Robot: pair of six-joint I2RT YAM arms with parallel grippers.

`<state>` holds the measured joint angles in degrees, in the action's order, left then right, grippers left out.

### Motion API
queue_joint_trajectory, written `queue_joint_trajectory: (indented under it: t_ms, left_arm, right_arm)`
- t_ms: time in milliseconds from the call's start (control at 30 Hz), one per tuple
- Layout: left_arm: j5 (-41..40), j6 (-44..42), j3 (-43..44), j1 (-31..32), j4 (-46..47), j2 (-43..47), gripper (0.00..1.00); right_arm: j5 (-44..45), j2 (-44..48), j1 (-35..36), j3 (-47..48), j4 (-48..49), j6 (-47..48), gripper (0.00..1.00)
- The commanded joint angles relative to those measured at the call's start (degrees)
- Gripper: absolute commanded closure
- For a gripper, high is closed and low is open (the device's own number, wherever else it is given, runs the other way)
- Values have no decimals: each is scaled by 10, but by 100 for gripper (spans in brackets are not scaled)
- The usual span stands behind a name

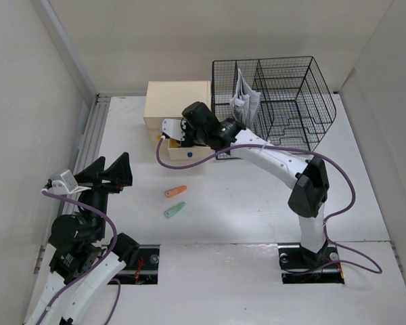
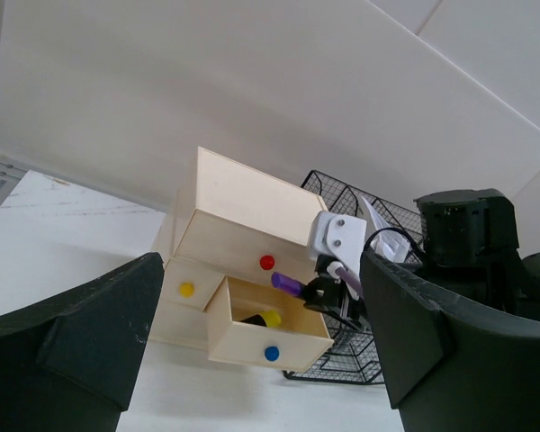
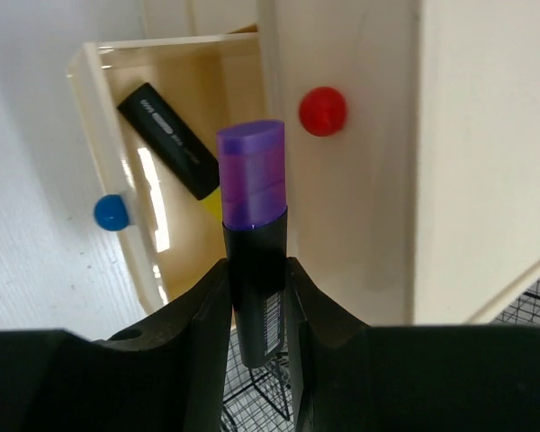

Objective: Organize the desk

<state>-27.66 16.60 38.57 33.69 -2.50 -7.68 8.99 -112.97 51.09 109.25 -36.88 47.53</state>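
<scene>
The matte white desk (image 1: 257, 203) lies flat beneath both arms. Nearest, the left gripper (image 1: 111, 162) hangs above it, jaws spread and empty. Beyond lie an orange marker (image 1: 176, 191) and a green marker (image 1: 175, 210). The right wrist view shows what the overhead view hides: the right gripper (image 3: 256, 270) is clenched on a purple-capped marker (image 3: 250, 175) over the open drawer (image 3: 92, 117). Inside lies a black marker (image 3: 166, 139), its yellow end half hidden. Behind stand the cream box (image 1: 178, 98) and the wire rack (image 1: 284, 95).
</scene>
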Motion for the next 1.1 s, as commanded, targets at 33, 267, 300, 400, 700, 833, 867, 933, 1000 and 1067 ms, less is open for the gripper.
queue_joint_trajectory:
  t_ms: [33, 267, 300, 400, 700, 833, 867, 933, 1000, 1067]
  left_arm:
    - [0, 1, -3, 2, 26, 1, 11]
    - [0, 1, -3, 2, 26, 1, 11]
    - [0, 1, -3, 2, 26, 1, 11]
    - [0, 1, -3, 2, 26, 1, 11]
    - [0, 1, -3, 2, 26, 1, 11]
    - [0, 1, -3, 2, 26, -4, 11]
    - [0, 1, -3, 2, 26, -4, 11]
    - [0, 1, -3, 2, 26, -4, 11]
    - [0, 1, -3, 2, 26, -9, 11]
    - [6, 1, -3, 2, 26, -9, 13]
  right_arm:
    - [17, -3, -5, 34, 32, -24, 73]
    - [2, 2, -10, 34, 37, -37, 60]
    - [-4, 2, -10, 40, 37, -37, 60]
    - [-25, 2, -10, 46, 31, -49, 88]
    - [-441, -40, -58, 115, -182, -6, 100]
    - [-447, -83, -58, 115, -202, 10, 100]
    - [-447, -89, -58, 115, -207, 10, 100]
    - [-441, -95, -58, 115, -207, 10, 100]
    - [-407, -102, -58, 115, -207, 10, 100]
    - [-371, -96, -52, 95, -161, -25, 100]
